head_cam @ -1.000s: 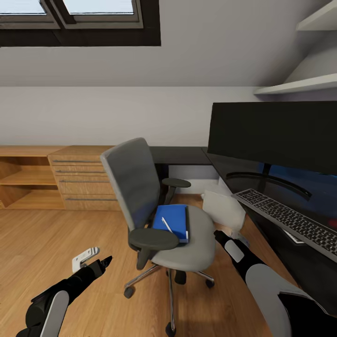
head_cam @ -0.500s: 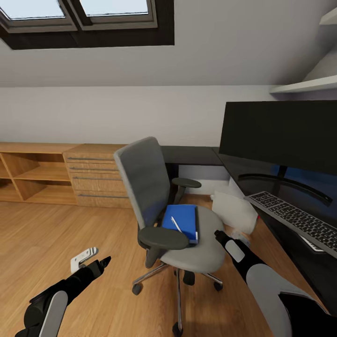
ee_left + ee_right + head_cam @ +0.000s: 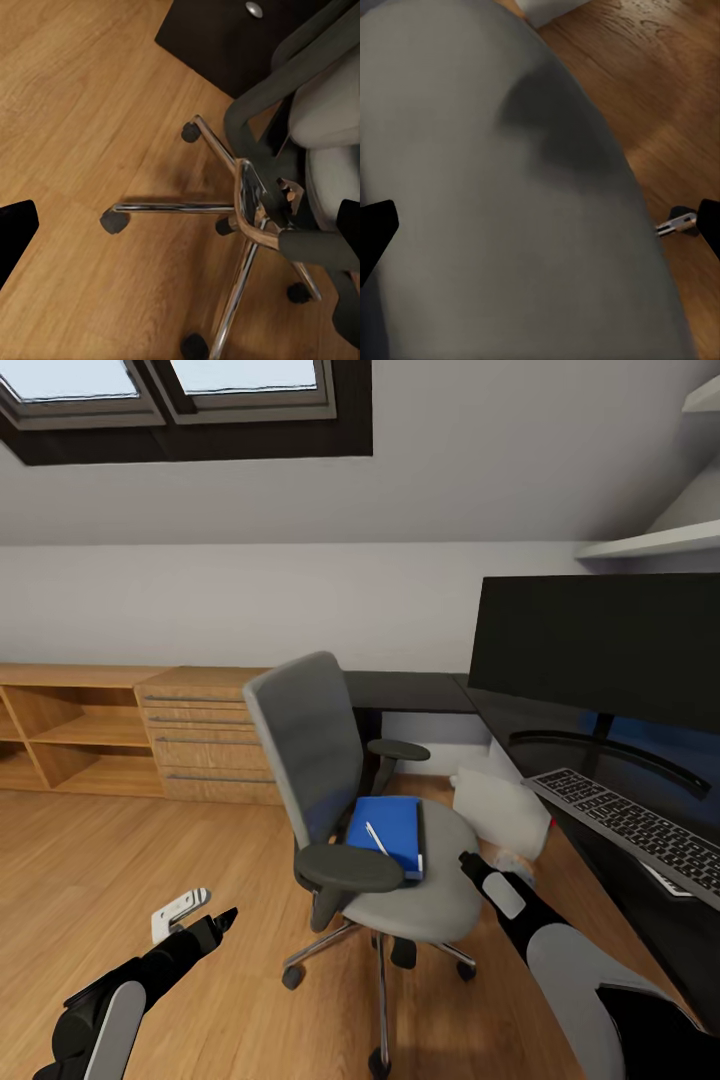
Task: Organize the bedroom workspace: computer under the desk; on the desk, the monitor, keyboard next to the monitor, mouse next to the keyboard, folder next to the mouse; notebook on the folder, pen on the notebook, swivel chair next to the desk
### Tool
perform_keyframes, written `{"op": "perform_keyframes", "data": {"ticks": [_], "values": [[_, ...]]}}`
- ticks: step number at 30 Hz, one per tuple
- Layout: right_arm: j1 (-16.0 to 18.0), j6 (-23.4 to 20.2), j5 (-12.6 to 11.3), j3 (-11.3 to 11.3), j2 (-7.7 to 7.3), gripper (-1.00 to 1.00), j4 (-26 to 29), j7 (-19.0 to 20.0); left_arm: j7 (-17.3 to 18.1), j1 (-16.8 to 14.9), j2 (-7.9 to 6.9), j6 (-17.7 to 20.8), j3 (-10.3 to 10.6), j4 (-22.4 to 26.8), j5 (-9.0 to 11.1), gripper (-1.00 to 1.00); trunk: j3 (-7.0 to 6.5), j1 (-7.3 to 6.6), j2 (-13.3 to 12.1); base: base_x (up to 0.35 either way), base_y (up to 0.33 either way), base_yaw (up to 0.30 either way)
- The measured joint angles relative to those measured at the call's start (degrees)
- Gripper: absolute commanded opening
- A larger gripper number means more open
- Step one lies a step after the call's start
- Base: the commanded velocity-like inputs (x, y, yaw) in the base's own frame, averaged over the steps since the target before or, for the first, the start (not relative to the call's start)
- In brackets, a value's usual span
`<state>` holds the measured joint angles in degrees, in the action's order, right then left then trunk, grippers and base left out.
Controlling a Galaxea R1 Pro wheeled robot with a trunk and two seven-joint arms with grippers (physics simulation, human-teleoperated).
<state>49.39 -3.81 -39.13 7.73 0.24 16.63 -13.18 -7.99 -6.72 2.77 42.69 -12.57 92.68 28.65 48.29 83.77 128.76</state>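
Step in hand: folder transfer. Flat bright blue folder (image 3: 386,832) lies on grey padded swivel chair (image 3: 330,800), slim white pen (image 3: 377,838) atop. My right fingers (image 3: 468,860) hover beside, spread, empty; left fingers (image 3: 195,916) likewise. Next: reach, grip folder edge, carry to glossy black surface (image 3: 560,735).

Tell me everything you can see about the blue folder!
The blue folder is bright blue, flat, with white page edges showing along one side. It lies closed on the grey padded seat of the swivel chair, behind the near black armrest. A slim white pen lies slantwise on its cover. No fingers touch it.
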Motion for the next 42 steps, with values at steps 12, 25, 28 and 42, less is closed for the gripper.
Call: {"op": "perform_keyframes", "data": {"ticks": [12, 25, 28, 42], "values": [[0.0, -0.01, -0.09, 0.0, 0.0, 1.0, 0.0, 0.0, 0.0, 0.0, 0.06, 0.02, 0.07, -0.02, 0.01, 1.0, 1.26, 1.54, 2.82, 0.0, 0.0, 0.0], [0.01, 0.0, 0.33, -0.01, 0.02, 1.0, -0.04, -0.17, 0.0, 0.02, 0.0, 0.17, 0.08, 0.03, 0.02, 1.0, 1.26, 1.54, 2.82, 0.0, 0.0, 0.106], [0.04, 0.0, 0.44, -0.2, -0.02, 1.0, 0.05, -0.04, 0.0, 0.02, 0.0, 0.17, 0.13, 0.01, 0.02, 1.0, 1.25, 1.54, 2.83, 0.0, 0.0, 0.27], [0.02, -0.08, 0.63, -0.06, 0.04, 1.0, -0.02, -0.21, -0.02, 0.02, 0.0, 0.18, 0.3, 0.03, -0.06, 1.0, 1.26, 1.54, 2.83, 0.0, 0.0, 0.276]]}}
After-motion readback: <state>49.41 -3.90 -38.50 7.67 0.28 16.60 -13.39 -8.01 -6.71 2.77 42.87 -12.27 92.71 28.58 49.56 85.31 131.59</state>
